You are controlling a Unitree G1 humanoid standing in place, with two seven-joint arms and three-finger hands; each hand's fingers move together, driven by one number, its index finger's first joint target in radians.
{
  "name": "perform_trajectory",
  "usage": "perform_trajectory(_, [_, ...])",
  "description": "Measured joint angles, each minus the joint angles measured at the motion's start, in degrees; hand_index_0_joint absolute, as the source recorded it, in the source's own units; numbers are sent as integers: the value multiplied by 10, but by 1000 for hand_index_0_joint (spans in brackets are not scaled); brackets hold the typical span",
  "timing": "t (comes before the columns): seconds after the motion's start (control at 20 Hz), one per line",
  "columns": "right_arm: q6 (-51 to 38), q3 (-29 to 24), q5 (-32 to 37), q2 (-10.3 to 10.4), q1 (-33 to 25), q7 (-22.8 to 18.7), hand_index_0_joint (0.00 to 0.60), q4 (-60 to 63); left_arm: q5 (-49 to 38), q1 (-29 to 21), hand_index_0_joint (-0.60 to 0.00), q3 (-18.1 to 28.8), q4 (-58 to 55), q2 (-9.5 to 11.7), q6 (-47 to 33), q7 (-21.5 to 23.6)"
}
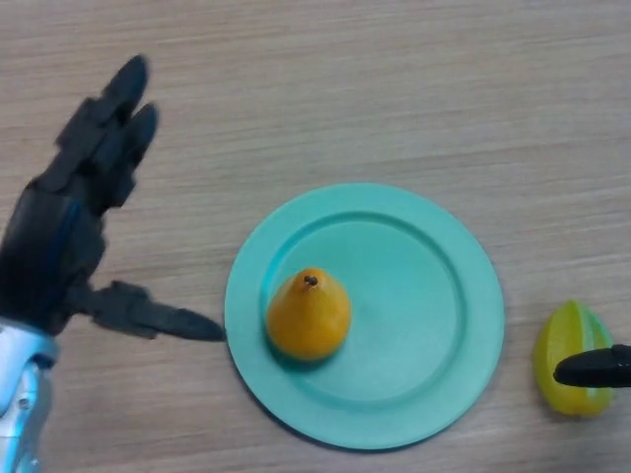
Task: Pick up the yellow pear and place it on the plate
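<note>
Pear (pixel 309 314) rests on plate (pixel 434 296), right of our wide-spread, empty left hand (pixel 59 241); we judge placement done

Can't really tell the room from my feed, all I get is a light wood-grain table (pixel 394 89), desk-like.

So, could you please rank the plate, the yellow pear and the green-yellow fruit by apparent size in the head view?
1. plate, clearly largest.
2. yellow pear.
3. green-yellow fruit, close to the pear, and partly covered by the right hand, so this order is unsure.
</note>
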Motion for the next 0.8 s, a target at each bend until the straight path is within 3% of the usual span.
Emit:
perform_trajectory(0.2, [0,22,0,-5,-9,0,0,7,-57,22,0,40,-12,8,100,-17])
perform_trajectory(0.8, [0,28,2,-8,-17,-1,0,22,-22,62,0,54,-44,-1,114,-58])
